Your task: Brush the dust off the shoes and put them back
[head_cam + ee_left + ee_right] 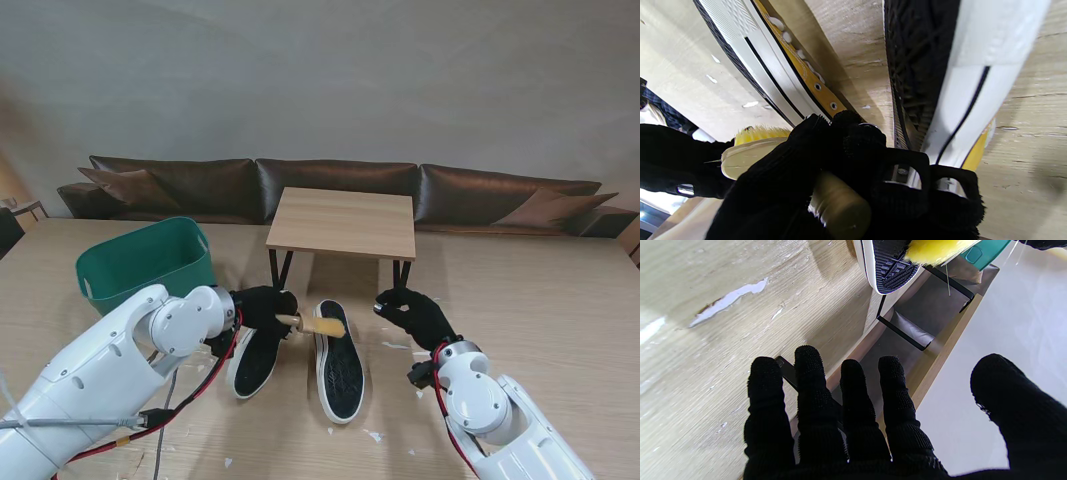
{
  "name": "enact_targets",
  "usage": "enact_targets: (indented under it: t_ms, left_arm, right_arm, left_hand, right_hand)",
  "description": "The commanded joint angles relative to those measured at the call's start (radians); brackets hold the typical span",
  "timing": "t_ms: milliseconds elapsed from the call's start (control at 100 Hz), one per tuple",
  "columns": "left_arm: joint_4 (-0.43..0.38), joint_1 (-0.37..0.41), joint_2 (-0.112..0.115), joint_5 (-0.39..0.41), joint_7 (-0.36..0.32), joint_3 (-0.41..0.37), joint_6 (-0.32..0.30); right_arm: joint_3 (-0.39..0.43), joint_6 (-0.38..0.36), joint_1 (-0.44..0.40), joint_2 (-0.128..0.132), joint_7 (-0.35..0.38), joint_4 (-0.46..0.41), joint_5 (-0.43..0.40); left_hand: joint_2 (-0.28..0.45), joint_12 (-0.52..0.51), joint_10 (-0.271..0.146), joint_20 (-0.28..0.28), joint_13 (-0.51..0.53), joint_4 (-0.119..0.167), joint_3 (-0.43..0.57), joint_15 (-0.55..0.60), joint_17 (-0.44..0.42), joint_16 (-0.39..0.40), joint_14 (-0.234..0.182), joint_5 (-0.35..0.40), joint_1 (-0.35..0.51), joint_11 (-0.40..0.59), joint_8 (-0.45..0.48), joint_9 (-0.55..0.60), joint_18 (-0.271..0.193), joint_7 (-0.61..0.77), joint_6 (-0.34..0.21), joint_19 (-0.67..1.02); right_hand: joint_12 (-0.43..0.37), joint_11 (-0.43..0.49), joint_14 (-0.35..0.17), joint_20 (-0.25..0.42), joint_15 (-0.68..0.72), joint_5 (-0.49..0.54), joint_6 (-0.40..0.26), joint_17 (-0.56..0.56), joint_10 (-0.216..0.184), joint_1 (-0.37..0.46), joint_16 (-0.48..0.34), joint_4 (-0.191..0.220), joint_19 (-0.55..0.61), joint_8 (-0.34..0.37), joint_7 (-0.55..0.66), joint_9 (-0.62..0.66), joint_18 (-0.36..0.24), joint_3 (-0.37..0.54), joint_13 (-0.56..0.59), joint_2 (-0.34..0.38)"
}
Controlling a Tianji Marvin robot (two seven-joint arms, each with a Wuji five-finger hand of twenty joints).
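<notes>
Two yellow canvas shoes with white sidewalls and black soles lie side by side on the wooden table. The left shoe (pixel 254 362) is upside down, showing yellow canvas and eyelets (pixel 756 66). The right shoe (pixel 338 372) shows its black tread (pixel 923 66) (pixel 888 270). My left hand (pixel 262 308) (pixel 840 160) is shut on the wooden handle of a brush (pixel 318 325) (pixel 836 206). The brush's yellow bristles (pixel 933 250) rest over the far end of the right shoe. My right hand (pixel 415 312) (pixel 846 413) hovers open to the right of the shoes, holding nothing.
A green basket (pixel 150 262) stands at the far left. A small wooden side table (pixel 343 222) on black legs (pixel 903 333) stands just beyond the shoes, one leg by my right fingertips. White flecks (pixel 372 435) dot the tabletop. A brown sofa (pixel 330 185) lines the back.
</notes>
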Motion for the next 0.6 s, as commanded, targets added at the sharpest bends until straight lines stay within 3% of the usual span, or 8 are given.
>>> enact_targets:
  t_ms: [0, 590]
  left_arm:
    - [-0.021, 0.006, 0.0, -0.004, -0.03, 0.001, 0.001]
    - [-0.145, 0.062, 0.022, -0.014, -0.109, -0.007, 0.03]
  right_arm:
    - [-0.001, 0.001, -0.007, -0.001, 0.015, -0.008, -0.002]
    - [0.001, 0.005, -0.01, 0.0, 0.019, -0.012, -0.001]
  left_hand:
    - [0.054, 0.013, 0.035, 0.008, 0.054, 0.031, 0.018, 0.031, -0.005, -0.001, 0.044, 0.004, 0.062, 0.011, -0.001, 0.063, -0.014, 0.004, 0.006, 0.057]
    - [0.058, 0.013, 0.035, 0.009, 0.054, 0.031, 0.013, 0.03, -0.007, 0.0, 0.042, 0.003, 0.064, 0.009, 0.0, 0.062, -0.017, 0.005, 0.004, 0.056]
  right_hand:
    - [-0.011, 0.012, 0.002, 0.009, 0.006, 0.002, 0.003, -0.129, 0.013, 0.002, 0.009, 0.027, 0.019, -0.012, 0.01, 0.008, 0.0, 0.015, 0.018, 0.012]
    - [-0.011, 0.012, 0.002, 0.01, 0.006, 0.004, 0.004, -0.129, 0.013, 0.003, 0.009, 0.027, 0.018, -0.013, 0.01, 0.008, -0.001, 0.014, 0.018, 0.013]
